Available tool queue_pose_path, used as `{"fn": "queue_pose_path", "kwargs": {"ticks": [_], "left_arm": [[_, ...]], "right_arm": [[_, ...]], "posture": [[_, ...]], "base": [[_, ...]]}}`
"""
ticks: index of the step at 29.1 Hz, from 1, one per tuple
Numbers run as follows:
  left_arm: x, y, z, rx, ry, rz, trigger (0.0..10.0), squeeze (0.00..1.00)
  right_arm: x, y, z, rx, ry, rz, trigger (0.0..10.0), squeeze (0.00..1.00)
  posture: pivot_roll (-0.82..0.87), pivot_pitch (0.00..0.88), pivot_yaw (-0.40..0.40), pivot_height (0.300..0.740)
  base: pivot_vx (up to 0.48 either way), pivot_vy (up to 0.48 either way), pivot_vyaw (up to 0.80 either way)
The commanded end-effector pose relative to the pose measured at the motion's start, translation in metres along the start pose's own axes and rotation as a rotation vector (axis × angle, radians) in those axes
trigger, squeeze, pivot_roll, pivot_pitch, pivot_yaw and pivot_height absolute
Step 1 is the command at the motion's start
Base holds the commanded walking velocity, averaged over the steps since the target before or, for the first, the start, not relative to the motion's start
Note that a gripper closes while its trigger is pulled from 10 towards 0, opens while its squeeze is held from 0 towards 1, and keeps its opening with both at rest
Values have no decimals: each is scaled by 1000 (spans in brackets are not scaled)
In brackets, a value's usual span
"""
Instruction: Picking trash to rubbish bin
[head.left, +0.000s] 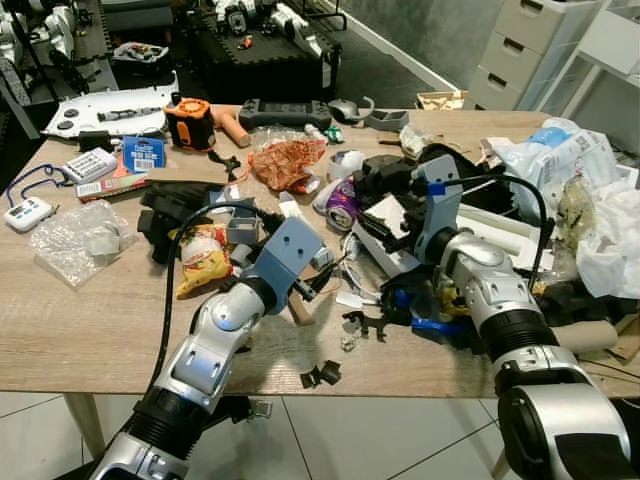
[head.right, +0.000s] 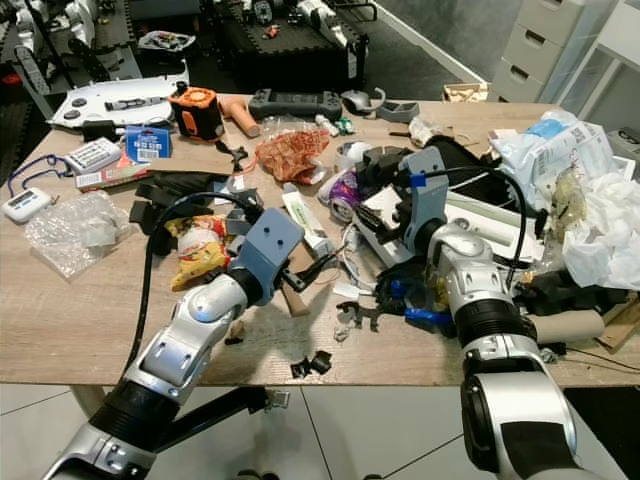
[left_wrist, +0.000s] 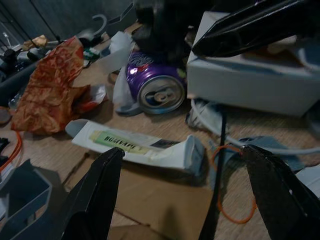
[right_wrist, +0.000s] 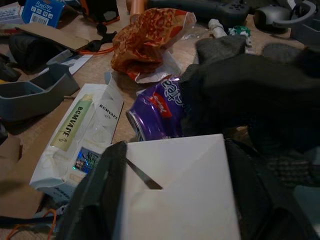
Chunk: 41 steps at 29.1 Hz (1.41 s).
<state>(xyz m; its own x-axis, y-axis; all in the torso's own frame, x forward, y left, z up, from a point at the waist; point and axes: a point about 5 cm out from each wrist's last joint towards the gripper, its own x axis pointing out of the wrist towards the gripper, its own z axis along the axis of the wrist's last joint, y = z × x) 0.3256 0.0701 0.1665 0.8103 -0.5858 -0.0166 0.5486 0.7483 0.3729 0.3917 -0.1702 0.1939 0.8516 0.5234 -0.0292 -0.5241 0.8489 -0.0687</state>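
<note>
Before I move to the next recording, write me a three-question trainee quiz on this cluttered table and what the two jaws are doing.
1. True or false: the left gripper has its jaws spread open with nothing between them.
2. Which item lies just beyond the left gripper? A) white carton B) tape measure C) calculator
3. Fill in: the right gripper is closed on a white ____.

Key
1. True. The wrist view shows both fingers apart over the cardboard.
2. A. The carton lies flat, with the crushed purple can behind it.
3. Box. The white box sits between the right fingers.
</note>
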Motion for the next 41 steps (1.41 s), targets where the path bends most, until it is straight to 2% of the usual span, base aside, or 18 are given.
{"fn": "queue_pose_path", "kwargs": {"ticks": [1, 10, 17, 20, 26, 27, 28, 30, 32, 33, 37, 38, 40, 41], "left_arm": [[0, -7, -6, 0, 18, -21, 10000, 0], [2, -7, -5, 4, 10, -22, 10000, 0], [3, -6, -4, 2, 8, -11, 10000, 0], [3, -5, -4, -1, 5, -6, 10000, 0], [3, -5, -4, -2, 5, -5, 10000, 0], [2, -5, -4, -3, 5, -4, 10000, 0], [2, -5, -4, -3, 5, -4, 10000, 0], [1, -4, -4, -5, 8, -1, 10000, 0], [1, -4, -4, -5, 8, -1, 10000, 0], [1, -4, -5, -6, 8, 0, 10000, 0], [0, -4, -4, -7, 4, 6, 10000, 0], [0, -4, -4, -7, 4, 6, 10000, 0], [-3, 8, 2, -52, -51, 134, 10000, 0], [-3, 8, 2, -52, -51, 134, 10000, 0]], "right_arm": [[-3, -1, -10, 0, 37, 8, 0, 0], [-5, -7, -9, 8, 26, -31, 0, 0], [-7, -12, 0, 93, -34, -32, 0, 0], [-7, -12, 9, 182, -108, 1, 0, 0], [-7, -13, 15, 220, -146, 23, 0, 0], [-7, -14, 22, 259, -187, 42, 0, 0], [-7, -14, 22, 259, -187, 42, 0, 0], [-11, -18, 41, 353, -299, 86, 0, 0], [-11, -18, 41, 353, -299, 86, 0, 0], [-14, -19, 50, 399, -355, 110, 0, 0], [-18, -19, 62, 462, -430, 145, 0, 0], [-18, -19, 62, 462, -430, 145, 0, 0], [-28, -29, 71, 258, -437, -71, 0, 0], [-28, -29, 71, 258, -437, -71, 0, 0]], "posture": [[-41, 88, 10, 740], [-42, 84, 8, 740], [-42, 93, 1, 740], [-42, 93, 1, 740], [-40, 100, 1, 740], [-39, 108, 0, 740], [-39, 108, 0, 740], [-40, 117, 1, 740], [-40, 117, 1, 740], [-41, 123, 3, 740], [-42, 130, 2, 740], [-42, 130, 2, 740], [-33, 145, -14, 740], [-33, 145, -14, 740]], "base": [[0, 0, 0], [0, 0, 0], [0, 0, 0], [0, 0, 0], [0, 0, 0], [0, 0, 0], [0, 0, 0], [0, 0, 0], [0, 0, 0], [0, 0, 0], [0, 0, 0], [0, 0, 0], [0, 0, 0], [0, 0, 0]]}}
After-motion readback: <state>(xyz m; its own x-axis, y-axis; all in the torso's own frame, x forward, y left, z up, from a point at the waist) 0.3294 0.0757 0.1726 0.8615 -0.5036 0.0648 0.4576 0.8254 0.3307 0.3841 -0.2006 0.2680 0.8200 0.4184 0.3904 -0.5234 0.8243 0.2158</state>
